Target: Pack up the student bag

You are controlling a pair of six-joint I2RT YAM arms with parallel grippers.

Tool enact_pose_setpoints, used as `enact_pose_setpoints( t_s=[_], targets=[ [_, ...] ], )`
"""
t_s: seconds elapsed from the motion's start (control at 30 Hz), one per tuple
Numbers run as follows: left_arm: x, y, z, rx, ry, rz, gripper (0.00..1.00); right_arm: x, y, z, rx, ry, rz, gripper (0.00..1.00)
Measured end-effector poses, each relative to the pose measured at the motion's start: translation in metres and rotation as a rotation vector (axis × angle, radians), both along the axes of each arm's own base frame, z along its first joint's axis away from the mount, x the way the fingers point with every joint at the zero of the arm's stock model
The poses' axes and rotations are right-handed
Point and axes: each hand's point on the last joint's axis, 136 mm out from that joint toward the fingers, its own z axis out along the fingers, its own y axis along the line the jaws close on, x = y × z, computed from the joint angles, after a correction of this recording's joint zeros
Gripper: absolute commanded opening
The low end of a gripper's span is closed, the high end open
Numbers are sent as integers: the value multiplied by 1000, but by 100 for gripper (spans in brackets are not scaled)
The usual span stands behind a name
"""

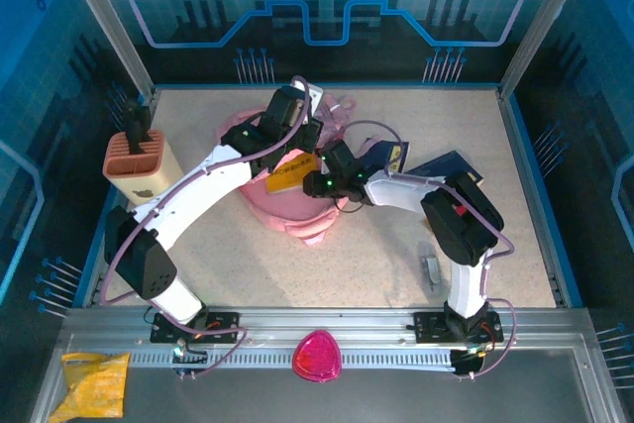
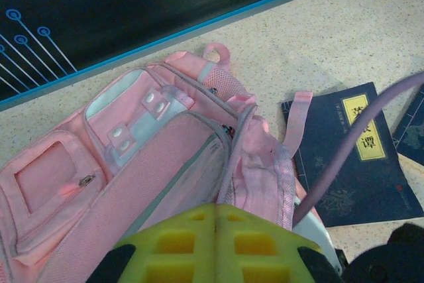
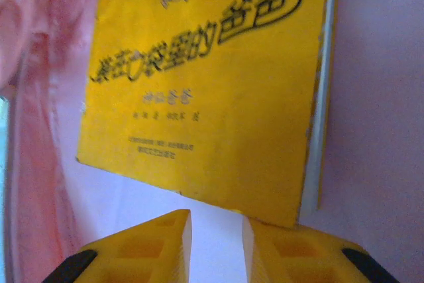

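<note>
The student bag (image 1: 285,213) lies near the middle of the worktop (image 1: 396,245), its pink bulk partly under both arms. In the left wrist view the bag (image 2: 165,164) lies front side up, translucent pockets facing the camera. Its top loop points toward the blue strip at the worktop's far edge, with a band of bare surface between.

The left claw (image 2: 215,209) is clenched, its yellow fingers pressed together with no gap. The grey-trimmed rim of the bag's opening runs straight into them, so it appears pinched on that rim.

A yellow book (image 3: 212,84) lies inside against the pink lining. Its lower corner is just beyond the right claw (image 3: 213,215), which is released: a clear gap shows between its fingers and nothing is in it.

Right of the bag, a dark blue book (image 2: 358,157) lies flat, one pink strap draped over its near edge. A second blue book (image 2: 412,130) is just beyond it.

A beige pen holder (image 1: 139,160) stands well apart by the left wall. A small grey object (image 1: 433,269) lies near the right arm.

Open worktop remains between the bag and the arm bases, and along the right wall.
</note>
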Motion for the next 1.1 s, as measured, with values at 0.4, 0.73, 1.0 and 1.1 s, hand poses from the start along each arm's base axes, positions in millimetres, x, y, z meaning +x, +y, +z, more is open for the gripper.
enact_pose_setpoints(
  t_s=[0.4, 0.73, 1.0, 1.1],
  targets=[
    [-10, -2, -9, 6, 48, -62, 0, -30, -12, 15, 34, -62, 57, 42],
    [-41, 1, -69, 10, 214, -98, 0, -84, -59, 75, 72, -132, 44, 57],
    [-73, 9, -122, -16, 385, -76, 6, -100, -129, 75, -25, -81, -82, 64],
    [-81, 7, -128, -55, 426, -65, 20, -102, -157, 73, -58, -51, -144, 68]
  ],
)
